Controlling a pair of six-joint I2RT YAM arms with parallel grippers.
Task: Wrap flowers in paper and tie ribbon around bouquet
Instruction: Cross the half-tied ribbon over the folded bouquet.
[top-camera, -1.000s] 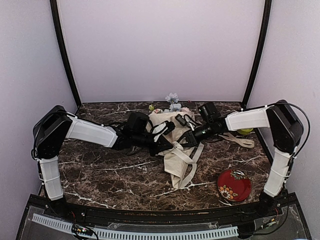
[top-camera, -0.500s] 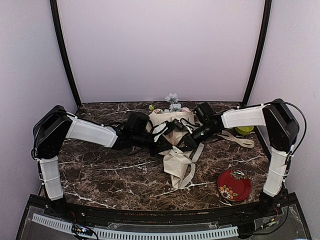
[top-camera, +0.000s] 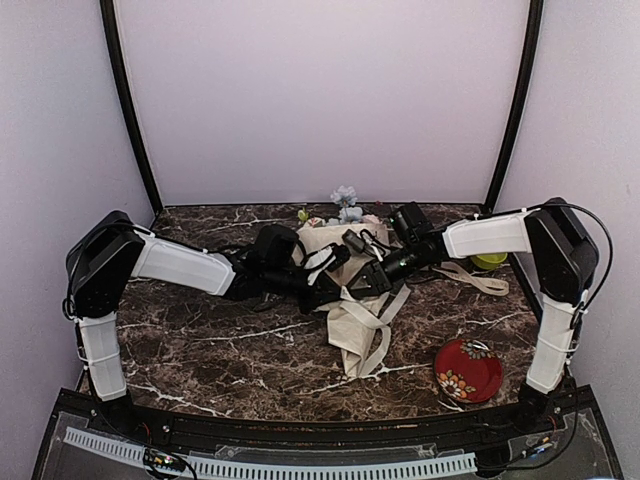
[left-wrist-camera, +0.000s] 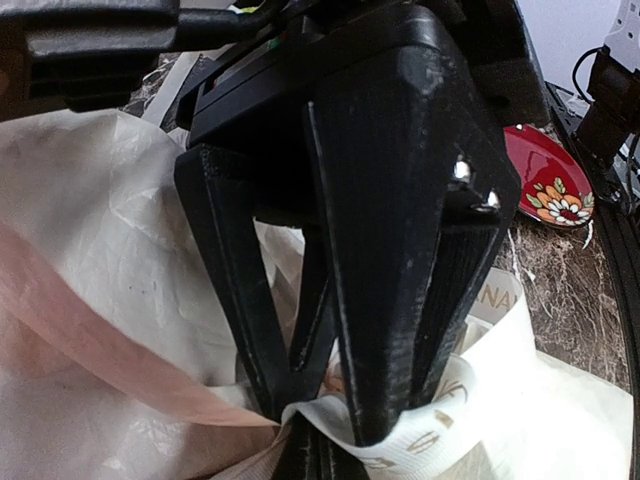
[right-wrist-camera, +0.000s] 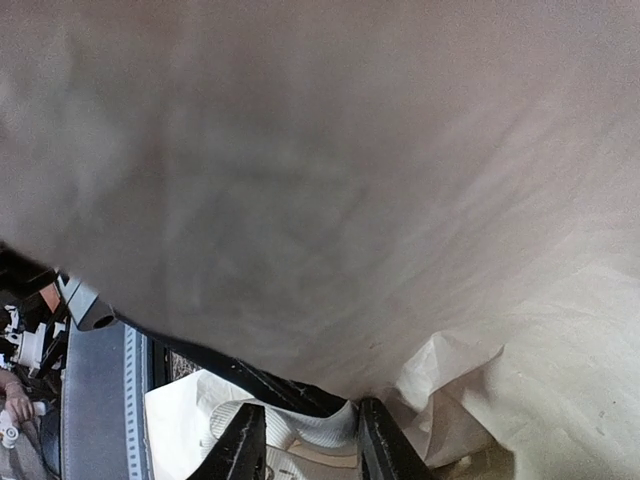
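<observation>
Item 1. Bench (top-camera: 200, 350): dark marbled top, carrying everything listed.

Item 2. Bouquet (top-camera: 352, 325): cream cone at bench centre, wide end toward the far wall. I saw no shift in it over the last second. Its paper (right-wrist-camera: 420, 200) filled my right wrist view.

Item 3. Left end effector (left-wrist-camera: 330, 420): fingers together at the cone's gathered neck. A ribbon turn lay over one tip, but I could not tell whether it was pinched.

Item 4. Right end effector (right-wrist-camera: 312, 455): fingers apart, a ribbon strip crossing the gap and not visibly nipped. Within the last second it had slid leftward, close beside the left one. I judged this a regrasp, so the tie was unfinished.

Item 5. Red floral dish (top-camera: 468, 370): near right, well apart.

Item 6. Ribbon (top-camera: 480, 282): one loose end trailed right, other lengths draped over the cone.

Item 7. Flowers (top-camera: 345, 203): pastel heads at the cone's far mouth.

Item 8. Lime-green round object (top-camera: 490, 262): far right.
</observation>
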